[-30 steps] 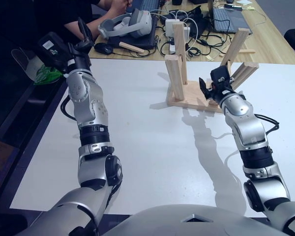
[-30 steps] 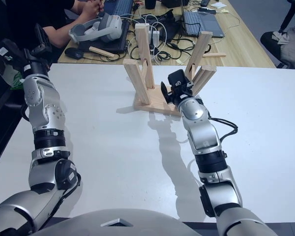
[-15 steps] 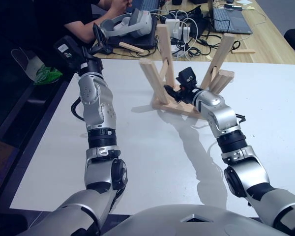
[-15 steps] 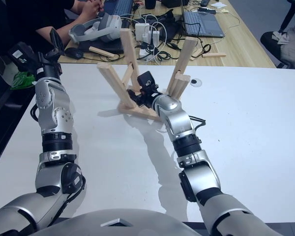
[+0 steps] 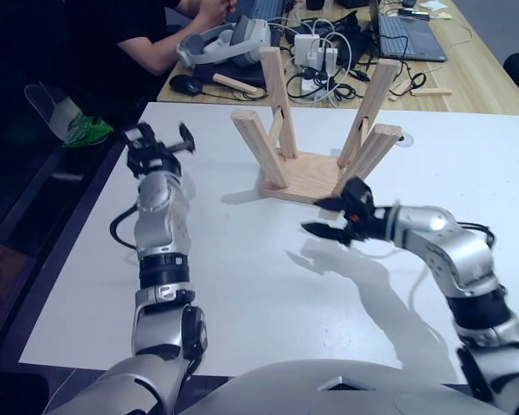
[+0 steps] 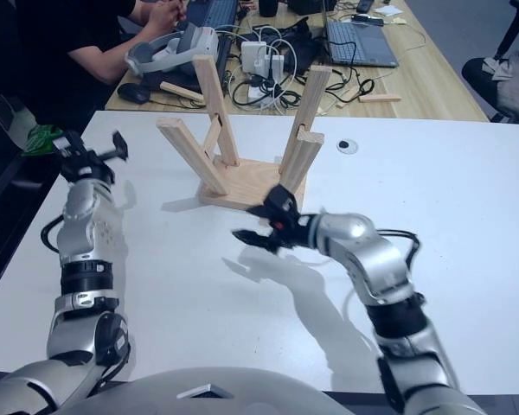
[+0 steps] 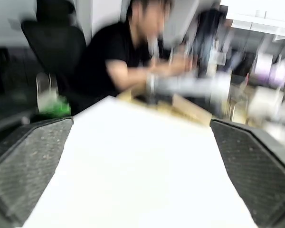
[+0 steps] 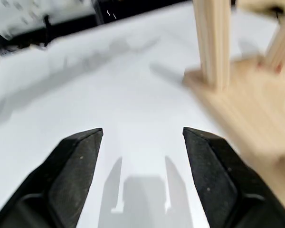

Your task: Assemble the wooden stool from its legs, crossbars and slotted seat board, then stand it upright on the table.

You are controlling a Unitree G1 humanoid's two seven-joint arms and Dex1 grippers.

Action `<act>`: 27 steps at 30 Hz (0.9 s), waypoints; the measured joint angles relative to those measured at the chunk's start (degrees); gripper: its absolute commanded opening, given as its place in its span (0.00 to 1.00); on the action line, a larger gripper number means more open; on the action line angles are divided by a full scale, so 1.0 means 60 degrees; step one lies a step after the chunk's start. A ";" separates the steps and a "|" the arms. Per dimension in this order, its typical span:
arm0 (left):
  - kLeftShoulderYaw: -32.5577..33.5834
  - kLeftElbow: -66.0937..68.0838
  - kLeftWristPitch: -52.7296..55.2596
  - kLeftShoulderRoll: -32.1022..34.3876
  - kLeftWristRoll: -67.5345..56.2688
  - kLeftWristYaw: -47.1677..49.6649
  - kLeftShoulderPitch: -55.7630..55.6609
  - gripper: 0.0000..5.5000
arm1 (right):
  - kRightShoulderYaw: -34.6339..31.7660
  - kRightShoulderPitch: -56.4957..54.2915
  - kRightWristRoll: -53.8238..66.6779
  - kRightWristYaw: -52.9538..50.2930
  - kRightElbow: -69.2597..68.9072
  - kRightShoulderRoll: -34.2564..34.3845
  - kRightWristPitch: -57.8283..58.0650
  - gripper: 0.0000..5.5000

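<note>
On the white desk (image 5: 242, 285) we log the stool (image 5: 307, 173) inverted, legs up, just beyond the right tool (image 6: 258, 223), spread wide, empty; left tool (image 5: 160, 138) well apart, likewise.

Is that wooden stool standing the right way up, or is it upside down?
Upside down. The stool rests with its seat board flat on the table, and its legs stick up into the air.

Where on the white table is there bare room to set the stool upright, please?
Bare: the near stretch of the white table, between the left end effector and right end effector, and its right side past the stool. Crowded: the wooden desk behind, with laptops and cables.
</note>
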 measured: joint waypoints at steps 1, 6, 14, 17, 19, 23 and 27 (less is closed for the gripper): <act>-0.0198 -0.0195 0.0560 -0.0010 -0.0134 -0.0283 0.0177 0.81 | -0.0099 0.0358 0.0029 0.0114 -0.0336 -0.0518 0.0256 0.48; -0.1622 -0.1168 0.2511 0.0039 -0.0213 -0.1760 0.1126 0.67 | -0.1276 0.1450 -0.0581 -0.1057 -0.0338 -0.1612 0.0844 0.31; -0.4117 -0.0040 0.1683 0.1281 0.1896 -0.3403 0.0161 0.43 | -0.0609 0.0640 -0.2178 -0.3225 0.1920 -0.0520 0.0396 0.04; -0.4449 0.0909 0.0879 0.1393 0.2476 -0.3550 -0.0309 0.35 | -0.0452 0.0171 -0.2491 -0.3524 0.2741 -0.0187 0.0023 0.00; -0.4501 0.1364 0.0519 0.1399 0.2669 -0.3593 -0.0409 0.28 | -0.0392 -0.0151 -0.2662 -0.3658 0.3230 -0.0004 -0.0170 0.00; -0.4578 0.1884 0.0145 0.1390 0.2876 -0.3766 -0.0519 0.18 | -0.0384 -0.0628 -0.2818 -0.3701 0.4148 0.0256 -0.0729 0.00; -0.4502 0.2062 0.0070 0.1098 0.2847 -0.3879 -0.0723 0.09 | -0.0388 -0.1003 -0.2820 -0.3654 0.4731 0.0707 -0.1052 0.00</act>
